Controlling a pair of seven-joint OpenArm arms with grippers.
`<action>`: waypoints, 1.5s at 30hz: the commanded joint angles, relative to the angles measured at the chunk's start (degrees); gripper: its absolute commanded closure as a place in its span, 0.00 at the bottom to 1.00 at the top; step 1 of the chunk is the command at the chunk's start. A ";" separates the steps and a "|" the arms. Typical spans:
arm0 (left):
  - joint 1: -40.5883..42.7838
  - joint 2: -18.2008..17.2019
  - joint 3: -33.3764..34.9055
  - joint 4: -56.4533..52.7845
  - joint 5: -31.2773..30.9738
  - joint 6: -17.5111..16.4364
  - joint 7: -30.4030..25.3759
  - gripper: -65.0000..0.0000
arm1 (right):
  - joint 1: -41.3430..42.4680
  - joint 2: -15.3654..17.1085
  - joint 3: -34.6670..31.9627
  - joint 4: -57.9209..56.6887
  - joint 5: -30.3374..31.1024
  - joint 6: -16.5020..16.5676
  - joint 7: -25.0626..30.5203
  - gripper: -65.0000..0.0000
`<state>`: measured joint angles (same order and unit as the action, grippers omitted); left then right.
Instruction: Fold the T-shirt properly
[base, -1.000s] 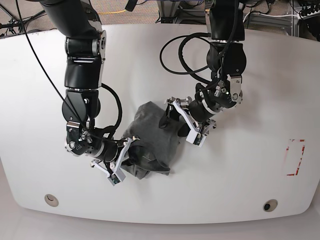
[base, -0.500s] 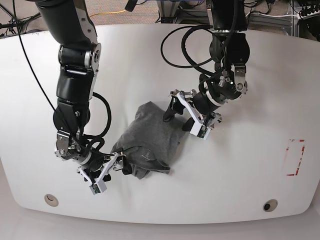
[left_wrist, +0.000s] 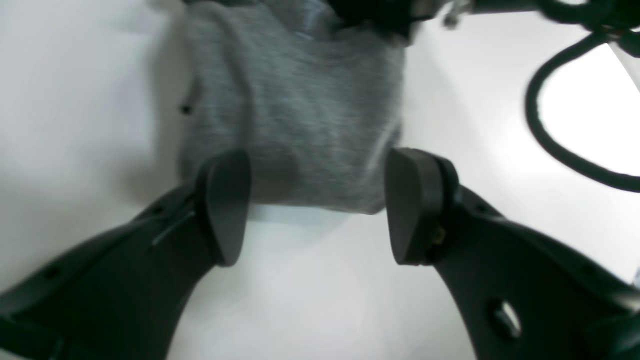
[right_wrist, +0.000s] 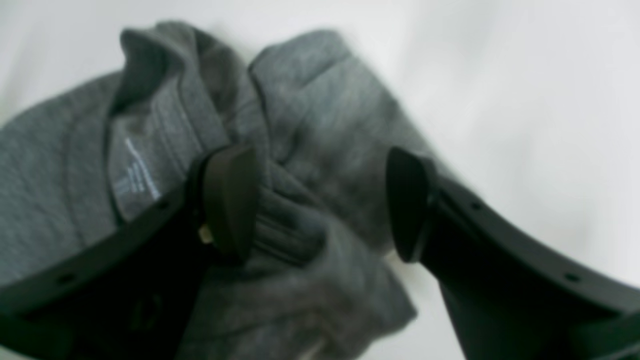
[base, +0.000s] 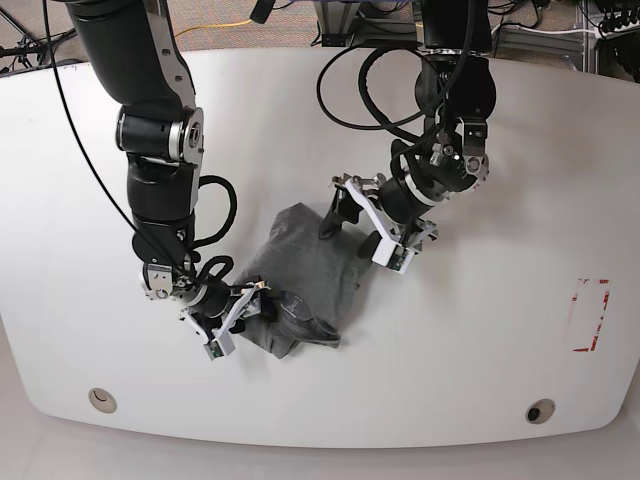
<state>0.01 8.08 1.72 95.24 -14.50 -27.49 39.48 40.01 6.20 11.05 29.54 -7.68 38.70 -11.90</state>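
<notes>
Left wrist view: the left gripper (left_wrist: 317, 205) has its jaws spread and empty, just short of the near edge of the grey T-shirt (left_wrist: 295, 115), which lies flat-sided on the white bench (left_wrist: 320, 290).

Right wrist view: the right gripper (right_wrist: 320, 202) hangs over the T-shirt's bunched end, jaws apart, clamping nothing; the neckline and label show beside wrinkled folds.

Base view: the T-shirt sits mid-bench as a compact but lumpy bundle between both grippers. The folding looks still to be done; spreading out the crumpled shirt comes first.
</notes>
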 joint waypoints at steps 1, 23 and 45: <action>-0.76 0.41 0.44 1.33 -1.10 -0.34 -1.37 0.40 | 2.85 0.27 -0.10 -1.36 -0.36 0.29 1.57 0.42; 6.63 -3.55 0.35 10.74 -1.28 -0.43 2.14 0.40 | -10.51 -10.90 -0.10 23.95 -3.70 1.30 -16.98 0.55; 12.87 -8.91 -1.50 14.43 -1.54 -0.60 1.97 0.40 | -26.60 -14.42 -12.76 60.00 -3.09 1.30 -35.79 0.55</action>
<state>13.47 -1.02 0.14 108.44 -15.05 -27.88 42.81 11.62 -8.14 -1.85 86.67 -11.18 40.12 -48.42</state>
